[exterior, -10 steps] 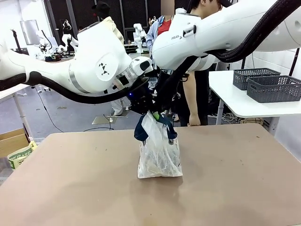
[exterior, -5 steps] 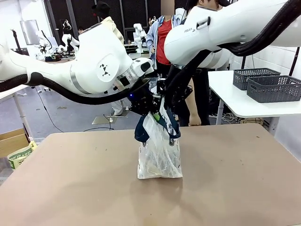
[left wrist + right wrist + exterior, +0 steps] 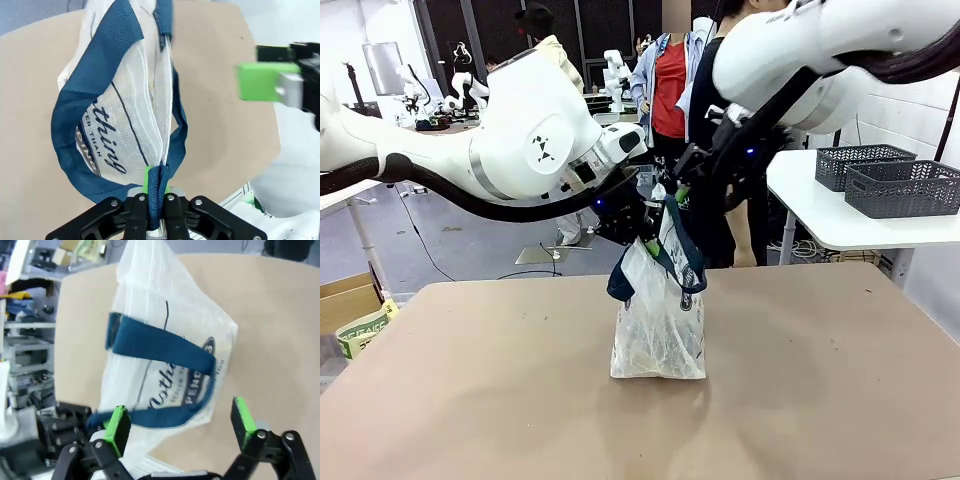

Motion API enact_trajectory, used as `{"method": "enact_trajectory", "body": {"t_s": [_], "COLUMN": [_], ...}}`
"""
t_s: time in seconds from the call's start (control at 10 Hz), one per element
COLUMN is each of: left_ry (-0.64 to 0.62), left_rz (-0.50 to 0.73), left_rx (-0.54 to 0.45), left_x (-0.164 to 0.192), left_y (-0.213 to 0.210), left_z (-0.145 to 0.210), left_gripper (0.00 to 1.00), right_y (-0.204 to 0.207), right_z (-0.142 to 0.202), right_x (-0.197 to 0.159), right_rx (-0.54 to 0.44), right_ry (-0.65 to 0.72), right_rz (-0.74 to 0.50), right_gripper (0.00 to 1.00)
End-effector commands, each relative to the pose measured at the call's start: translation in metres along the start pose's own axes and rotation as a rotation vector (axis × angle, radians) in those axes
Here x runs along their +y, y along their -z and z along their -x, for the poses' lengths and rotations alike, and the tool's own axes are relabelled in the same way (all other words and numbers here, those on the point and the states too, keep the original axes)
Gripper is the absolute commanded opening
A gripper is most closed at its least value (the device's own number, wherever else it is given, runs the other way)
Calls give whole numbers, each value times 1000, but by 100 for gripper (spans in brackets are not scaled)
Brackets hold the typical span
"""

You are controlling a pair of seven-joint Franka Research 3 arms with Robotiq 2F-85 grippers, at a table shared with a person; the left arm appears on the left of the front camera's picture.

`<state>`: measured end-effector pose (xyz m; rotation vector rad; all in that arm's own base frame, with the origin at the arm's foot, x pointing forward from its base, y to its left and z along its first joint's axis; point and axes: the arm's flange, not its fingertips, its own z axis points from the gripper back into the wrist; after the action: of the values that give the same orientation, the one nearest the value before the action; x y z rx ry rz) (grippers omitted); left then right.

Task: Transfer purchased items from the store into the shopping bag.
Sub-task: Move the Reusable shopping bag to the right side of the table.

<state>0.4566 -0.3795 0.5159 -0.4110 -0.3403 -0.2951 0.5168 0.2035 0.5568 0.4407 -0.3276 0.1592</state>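
The shopping bag [image 3: 658, 335] stands upright near the middle of the tan surface [image 3: 820, 380], its base resting there while its top is drawn up by one navy handle [image 3: 156, 197]. The left gripper [image 3: 632, 232], reaching in from the left, has its fingers pressed together on that handle; in the left wrist view the strap runs down between the black fingers with a green pad [image 3: 146, 179] just showing behind it. The second handle [image 3: 160, 346] hangs loose across the bag's printed side, where the navy oval logo [image 3: 201, 380] and dark lettering are visible. The right gripper [image 3: 698, 180] sits above and to the right of the bag's mouth, apart from it, with its fingers spread wide and nothing between them; the right wrist view shows the two green pads [image 3: 118, 429] far apart with the bag below. Pale and brownish shapes show through the translucent plastic low in the bag, probably goods inside, though they are too blurred to identify. Dark grey lattice baskets [image 3: 890, 180] sit on a white side table at the right
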Motion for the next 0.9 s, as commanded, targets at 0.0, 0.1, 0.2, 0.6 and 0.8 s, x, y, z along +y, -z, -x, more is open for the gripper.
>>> {"method": "enact_trajectory", "body": {"t_s": [0.0,0.1,0.2,0.6,0.8], "left_ry": [-3,-3,-3,-3,-3], "left_rz": [7,7,7,7,7], "left_rx": [-3,-3,-3,-3,-3], "left_x": [1,1,1,1,1], "left_y": [-3,-3,-3,-3,-3], "left_z": [0,0,0,0,0], "left_gripper": [0,0,0,0,0], "right_y": [-23,-34,-39,-39,-39], "right_z": [26,33,38,69,70], "right_x": [-25,-33,-46,-106,-113], "right_rx": [7,14,8,-71,-100], "right_ry": [-110,-176,-274,-512,-485], "right_rz": [-53,-73,-92,-168,-175], "right_gripper": [100,100,100,100,100]}}
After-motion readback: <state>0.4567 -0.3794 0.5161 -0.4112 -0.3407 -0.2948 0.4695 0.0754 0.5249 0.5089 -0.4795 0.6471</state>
